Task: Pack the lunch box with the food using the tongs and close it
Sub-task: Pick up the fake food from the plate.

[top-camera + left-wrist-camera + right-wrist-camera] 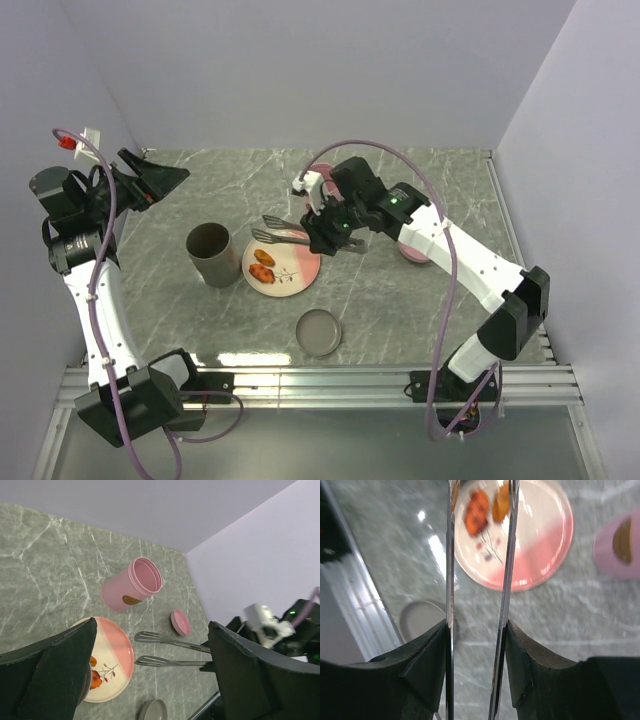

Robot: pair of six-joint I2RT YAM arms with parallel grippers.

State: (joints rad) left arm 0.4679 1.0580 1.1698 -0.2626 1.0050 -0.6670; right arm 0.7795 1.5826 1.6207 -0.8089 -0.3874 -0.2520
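A pink-and-cream plate [296, 272] in mid-table carries two orange-brown food chunks [262, 266] [477, 511]. My right gripper [326, 228] [476, 630] is half closed on the silver tongs [278, 230] [172, 651], one finger pressed on each arm. The tongs' arms stand apart, their tips over the plate's far-left rim beside the food, with nothing between them. Two open cylindrical jars are here, a grey one [212, 254] left of the plate and a pink one [132, 584] [619, 545] behind my right arm. I cannot tell which is the lunch box. My left gripper [150, 178] [152, 625] hangs open and empty, high at the far left.
A grey lid [319, 332] [422, 622] lies near the front edge of the table. A pink lid [180, 622] [414, 252] lies under my right forearm. Walls close the table at the back and on both sides, and a metal rail [320, 378] runs along the front.
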